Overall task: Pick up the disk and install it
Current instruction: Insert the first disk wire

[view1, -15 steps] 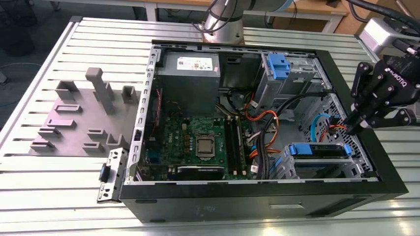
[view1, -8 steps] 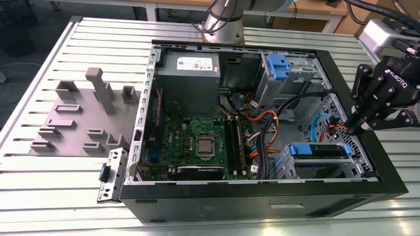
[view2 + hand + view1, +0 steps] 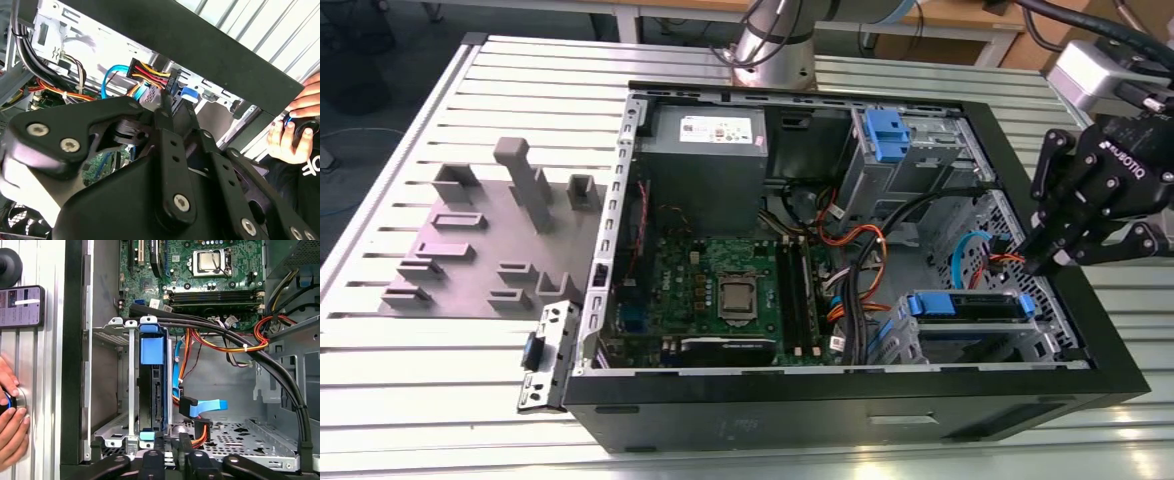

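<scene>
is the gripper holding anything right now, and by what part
Nothing is held. The gripper hangs part open and empty at the case's edge, while the disk sits in its bay.

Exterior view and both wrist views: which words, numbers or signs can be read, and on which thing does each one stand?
White sticker on the grey power-supply box: print too small to read.
Black gripper: white maker's lettering on its body, not quoted here.
Dark phone, first wrist view: screen text blurred.
Green motherboard: markings too small to read.
So no text is quoted.
</scene>
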`<action>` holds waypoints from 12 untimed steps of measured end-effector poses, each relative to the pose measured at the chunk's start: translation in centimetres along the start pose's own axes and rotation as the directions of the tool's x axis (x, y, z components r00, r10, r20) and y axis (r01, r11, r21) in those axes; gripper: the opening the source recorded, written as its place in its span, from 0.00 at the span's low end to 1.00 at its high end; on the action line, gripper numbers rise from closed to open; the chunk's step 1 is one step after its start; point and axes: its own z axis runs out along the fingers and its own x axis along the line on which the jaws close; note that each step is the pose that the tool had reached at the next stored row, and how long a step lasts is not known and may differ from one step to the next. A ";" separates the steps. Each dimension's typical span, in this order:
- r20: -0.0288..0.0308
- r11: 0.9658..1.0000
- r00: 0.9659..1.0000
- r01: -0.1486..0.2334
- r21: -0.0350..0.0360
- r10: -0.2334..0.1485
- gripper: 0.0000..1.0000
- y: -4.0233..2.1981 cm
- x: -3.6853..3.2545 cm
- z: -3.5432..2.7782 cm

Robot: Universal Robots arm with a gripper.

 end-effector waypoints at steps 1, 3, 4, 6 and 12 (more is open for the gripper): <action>0.000 1.000 1.000 0.003 0.000 -0.003 0.27 -0.01 -0.05 0.00; -0.001 1.000 1.000 0.009 0.001 -0.009 0.33 -0.03 -0.19 0.00; -0.001 1.000 1.000 0.011 0.001 -0.011 0.33 -0.04 -0.27 0.01; -0.001 1.000 1.000 0.015 0.002 -0.015 0.33 -0.09 -0.45 0.04; -0.002 1.000 1.000 0.016 0.001 -0.016 0.33 -0.45 -1.15 0.44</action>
